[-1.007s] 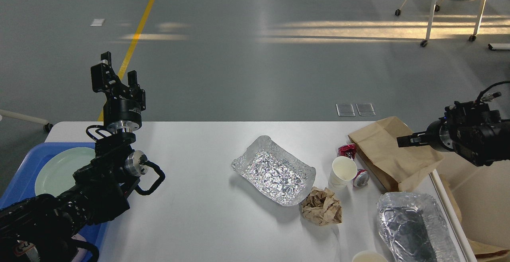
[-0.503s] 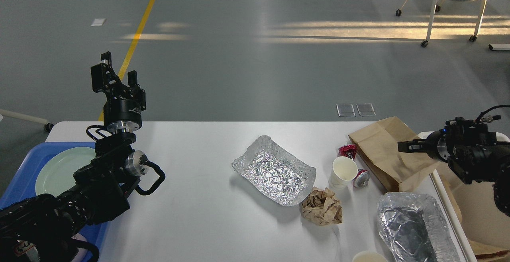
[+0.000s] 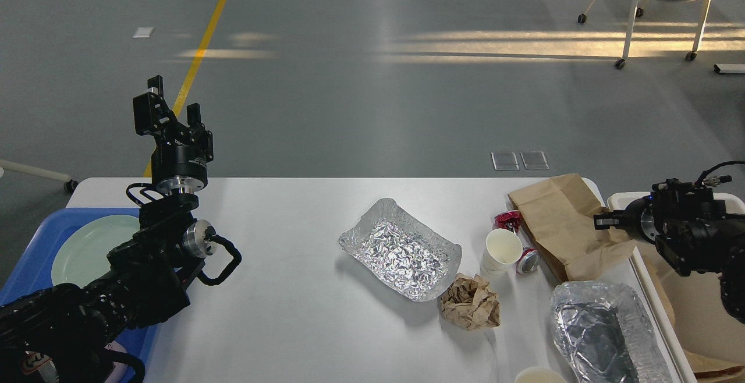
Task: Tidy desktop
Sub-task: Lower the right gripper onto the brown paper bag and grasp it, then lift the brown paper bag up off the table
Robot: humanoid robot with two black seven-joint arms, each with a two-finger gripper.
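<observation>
White desktop, foreground: rigid, heavy, not for lifting; cleared piece by piece. Foil tray mid-table: light, flimsy, best pinched at rim. Crumpled paper, paper cup: light, crushable. Left gripper raised, jaws apart, empty. Right gripper beside paper bag; jaw state impossible to tell.

The desktop is white with rounded corners. On it are found 2 crumpled foil trays, a crumpled brown paper ball, 2 white paper cups, 2 crushed red cans, a brown paper bag and a blue tray.
</observation>
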